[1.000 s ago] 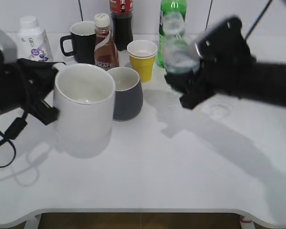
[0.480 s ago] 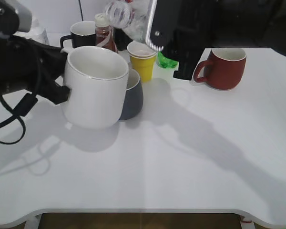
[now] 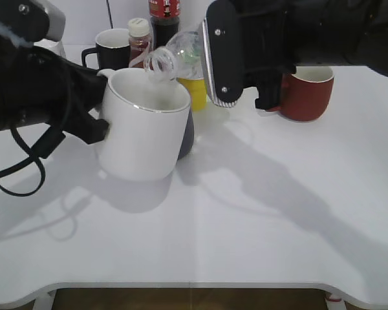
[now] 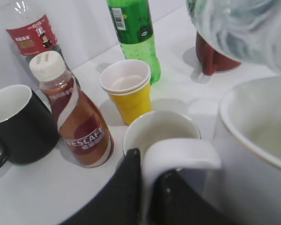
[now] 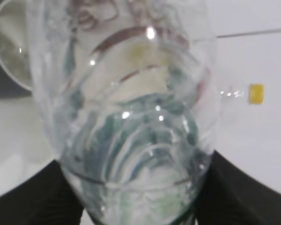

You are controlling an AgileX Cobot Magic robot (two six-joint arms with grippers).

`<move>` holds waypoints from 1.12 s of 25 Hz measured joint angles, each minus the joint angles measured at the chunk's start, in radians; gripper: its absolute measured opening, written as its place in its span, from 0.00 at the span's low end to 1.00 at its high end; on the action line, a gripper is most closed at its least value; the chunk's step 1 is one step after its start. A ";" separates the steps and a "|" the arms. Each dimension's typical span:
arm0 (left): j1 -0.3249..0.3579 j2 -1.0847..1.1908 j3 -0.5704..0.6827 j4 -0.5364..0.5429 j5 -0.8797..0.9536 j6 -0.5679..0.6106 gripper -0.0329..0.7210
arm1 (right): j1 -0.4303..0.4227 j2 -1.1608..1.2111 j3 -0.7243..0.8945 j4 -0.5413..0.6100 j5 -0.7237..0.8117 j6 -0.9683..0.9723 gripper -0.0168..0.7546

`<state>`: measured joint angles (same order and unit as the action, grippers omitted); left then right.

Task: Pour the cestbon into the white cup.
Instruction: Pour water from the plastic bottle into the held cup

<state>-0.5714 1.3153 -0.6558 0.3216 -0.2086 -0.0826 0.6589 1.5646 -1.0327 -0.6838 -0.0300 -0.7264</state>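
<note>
The white cup [image 3: 142, 132] is a large white mug held off the table at the left. My left gripper [image 4: 152, 187] is shut on its handle [image 4: 178, 157]. The cestbon [image 3: 178, 55] is a clear ribbed bottle, tipped to the left with its open neck over the mug's rim. My right gripper [image 3: 210, 55] is shut on its body. In the right wrist view the cestbon [image 5: 131, 108] fills the frame between the black fingers [image 5: 136, 197]. In the left wrist view its clear body [image 4: 243, 28] hangs above the mug's rim [image 4: 253, 126].
A grey cup [image 4: 161, 133] stands just behind the mug. A yellow paper cup [image 4: 129, 89], a brown Nescafe bottle [image 4: 77, 119], a black mug [image 4: 16, 122], a green bottle [image 4: 133, 28] and a cola bottle [image 3: 163, 19] stand at the back. A red mug [image 3: 304, 90] sits at right.
The right gripper has swung the bottle from upright to tipped leftward and brought its neck down over the mug. The left gripper has lifted the mug and moved it right.
</note>
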 joint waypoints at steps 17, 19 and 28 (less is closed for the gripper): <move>0.000 0.000 0.000 -0.004 0.031 -0.001 0.09 | 0.000 0.000 -0.011 -0.004 -0.007 -0.195 0.60; 0.000 0.000 0.000 -0.004 0.031 -0.001 0.09 | 0.000 0.000 -0.011 -0.004 -0.007 -0.203 0.60; 0.000 0.000 0.000 -0.003 0.033 -0.001 0.09 | 0.000 0.000 -0.011 -0.008 -0.011 -0.254 0.60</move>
<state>-0.5714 1.3153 -0.6558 0.3184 -0.1759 -0.0835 0.6589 1.5646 -1.0435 -0.6920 -0.0411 -0.9808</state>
